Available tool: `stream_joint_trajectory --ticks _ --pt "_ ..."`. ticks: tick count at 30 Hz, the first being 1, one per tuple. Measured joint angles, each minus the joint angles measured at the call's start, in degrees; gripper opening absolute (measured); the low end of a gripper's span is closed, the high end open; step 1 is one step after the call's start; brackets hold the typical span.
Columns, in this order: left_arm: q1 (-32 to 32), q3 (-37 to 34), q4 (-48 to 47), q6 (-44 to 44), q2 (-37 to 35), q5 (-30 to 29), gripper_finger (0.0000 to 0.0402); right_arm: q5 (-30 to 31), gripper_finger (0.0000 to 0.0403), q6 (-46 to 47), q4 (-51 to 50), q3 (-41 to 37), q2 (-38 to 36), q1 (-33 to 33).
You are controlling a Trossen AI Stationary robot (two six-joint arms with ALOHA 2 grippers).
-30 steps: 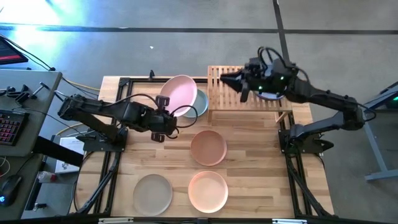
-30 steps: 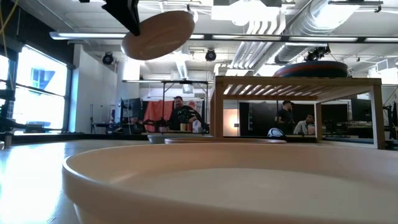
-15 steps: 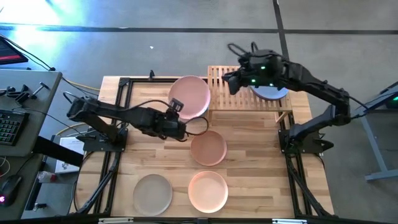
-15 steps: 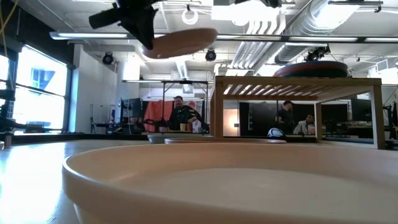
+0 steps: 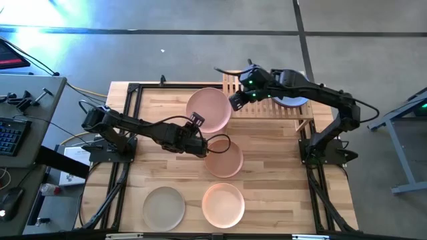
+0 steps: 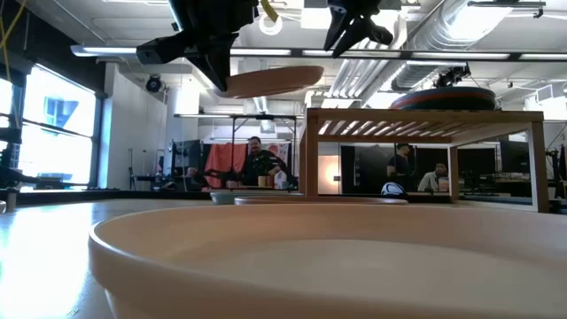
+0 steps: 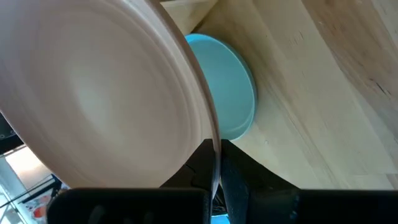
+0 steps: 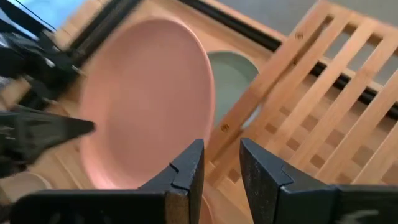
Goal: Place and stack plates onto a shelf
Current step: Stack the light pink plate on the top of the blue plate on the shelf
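The left tool (image 5: 194,137) is clamped on the rim of a round matte pink plate (image 5: 209,110), holding it in the air just left of the low light-wood slatted shelf (image 5: 263,107). The right tool (image 5: 235,101), fingers parted a little and empty, hovers at the plate's right edge by the shelf's left end. A stack of plates topped by a pale grey-blue plate (image 5: 291,101) rests on the shelf's right part. On the wooden table (image 5: 273,173) lie a tan plate (image 5: 223,159), a peach plate (image 5: 223,204) and a beige-grey plate (image 5: 164,207).
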Motion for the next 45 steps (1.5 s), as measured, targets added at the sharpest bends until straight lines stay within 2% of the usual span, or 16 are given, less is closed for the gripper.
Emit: stream_joint_trajectory --ticks 13,18,29,32,37,45 --pt "-0.39 0.0 0.95 1.1 -0.24 -1.93 0.0007 -1.65 0.0085 0.9 0.05 -0.04 2.64 1.29" --pt "-0.41 0.0 3.29 1.76 -0.24 -4.66 0.0007 -0.82 0.0085 1.48 0.03 -0.04 2.64 1.95" --pt "-0.41 0.0 6.55 5.03 -0.24 -5.6 0.0007 1.33 0.0084 1.92 0.03 -0.04 2.64 1.92" --pt "-0.41 0.0 6.56 6.49 -0.24 -5.57 0.0007 1.34 0.0069 1.57 0.03 -0.07 2.64 1.92" --pt "-0.4 0.0 6.94 6.74 -0.24 -5.4 0.0007 1.76 0.001 1.53 0.07 -0.07 2.64 1.88" --pt "-0.41 0.0 7.86 7.25 -0.24 -5.4 0.0007 1.69 0.0004 2.64 -1.28 -0.07 2.64 1.86"
